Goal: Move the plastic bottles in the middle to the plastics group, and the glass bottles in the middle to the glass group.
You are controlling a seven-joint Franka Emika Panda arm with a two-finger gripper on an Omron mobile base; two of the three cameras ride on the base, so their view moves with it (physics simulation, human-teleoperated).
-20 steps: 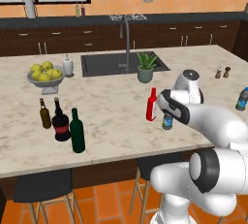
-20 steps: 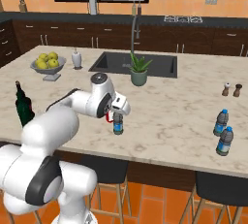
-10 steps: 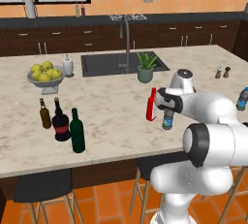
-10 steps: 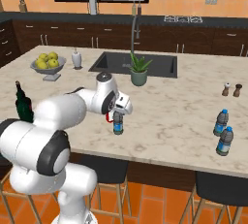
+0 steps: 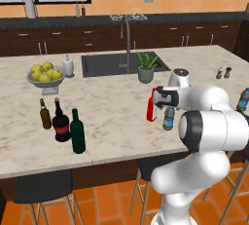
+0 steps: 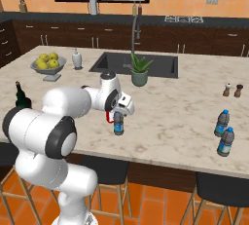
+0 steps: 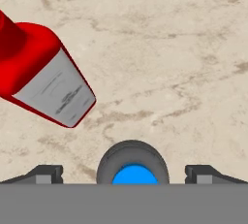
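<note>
Rendered kitchen: marble island [image 5: 112,117] with sink [image 5: 121,64], faucet [image 5: 127,34], dark cabinets [image 5: 63,41], stools [image 5: 41,187].

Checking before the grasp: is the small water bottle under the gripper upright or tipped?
Upright: the water bottle stands on the counter, blue cap up between the open gripper fingertips.

No legible text; red bottle's [image 7: 43,72] label markings blurred.

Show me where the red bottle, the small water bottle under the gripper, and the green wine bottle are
red bottle [image 7: 55,89], hand view, pale label
small water bottle [image 7: 134,174], hand view, blue cap
green wine bottle [image 5: 77,134], left base view, body
</note>
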